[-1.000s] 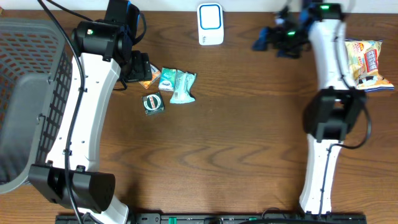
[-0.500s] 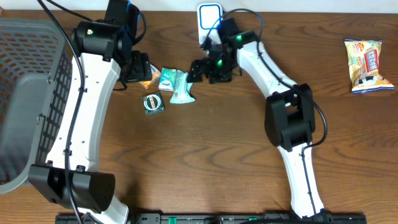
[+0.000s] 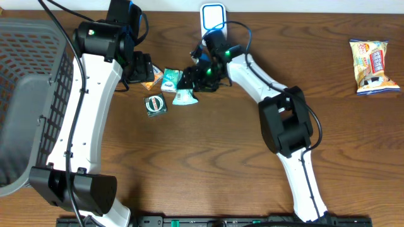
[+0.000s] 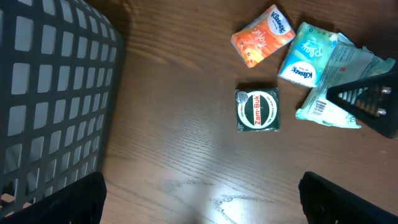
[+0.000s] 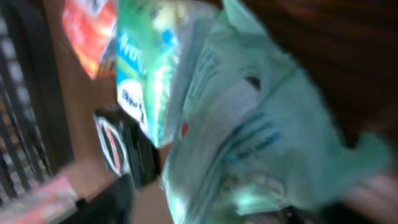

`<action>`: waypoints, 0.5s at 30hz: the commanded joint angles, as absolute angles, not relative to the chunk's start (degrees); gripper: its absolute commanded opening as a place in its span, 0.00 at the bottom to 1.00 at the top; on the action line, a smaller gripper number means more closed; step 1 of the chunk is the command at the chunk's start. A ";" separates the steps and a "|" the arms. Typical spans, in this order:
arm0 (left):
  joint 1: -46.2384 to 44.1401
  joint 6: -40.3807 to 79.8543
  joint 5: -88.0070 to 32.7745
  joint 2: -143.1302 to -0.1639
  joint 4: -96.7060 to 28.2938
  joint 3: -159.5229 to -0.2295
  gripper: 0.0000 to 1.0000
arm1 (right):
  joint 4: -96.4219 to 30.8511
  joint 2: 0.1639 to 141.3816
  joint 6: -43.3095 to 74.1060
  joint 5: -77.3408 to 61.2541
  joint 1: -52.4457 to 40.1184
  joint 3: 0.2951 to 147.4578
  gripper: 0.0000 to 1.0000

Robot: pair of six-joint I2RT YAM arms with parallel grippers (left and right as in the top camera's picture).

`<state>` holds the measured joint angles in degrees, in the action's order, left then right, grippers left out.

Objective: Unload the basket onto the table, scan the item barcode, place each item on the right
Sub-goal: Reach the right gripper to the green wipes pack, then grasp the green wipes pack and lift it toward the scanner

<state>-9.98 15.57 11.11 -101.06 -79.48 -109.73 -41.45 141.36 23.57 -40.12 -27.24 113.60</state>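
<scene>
Right claw [image 3: 194,77] at pale green packet [image 3: 183,96]
Blur hides whether it is clamped; left claw [image 4: 200,202] spread apart, Zam-Buk tin [image 4: 257,110] ahead of it.

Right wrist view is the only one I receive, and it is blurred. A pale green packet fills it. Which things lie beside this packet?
Observer: The pale green packet lies right beside a blue and white tissue pack, at one end of a small cluster.
Operator: Does a barcode show on the packet?
Observer: Yes. The left wrist view shows a barcode facing up near one corner.
Operator: Where is the scanner from there?
Observer: In the overhead view a white and blue device, probably the scanner, stands at the far edge of the table, just beyond the right tool.
</scene>
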 commanded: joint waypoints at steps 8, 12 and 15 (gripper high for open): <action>-9.96 15.03 12.08 -101.47 -79.64 -109.71 0.98 | -42.81 139.68 26.06 -39.00 -26.68 110.56 0.10; -9.96 15.05 12.08 -101.47 -79.64 -109.71 0.98 | -45.15 137.08 24.51 -39.59 -24.12 110.63 0.02; -9.96 15.03 12.08 -101.47 -79.66 -109.71 0.97 | -46.70 133.69 22.55 -39.64 -21.71 110.63 0.02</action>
<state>-9.98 15.55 11.09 -101.06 -79.48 -109.73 -45.95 139.55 24.93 -40.21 -24.93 110.83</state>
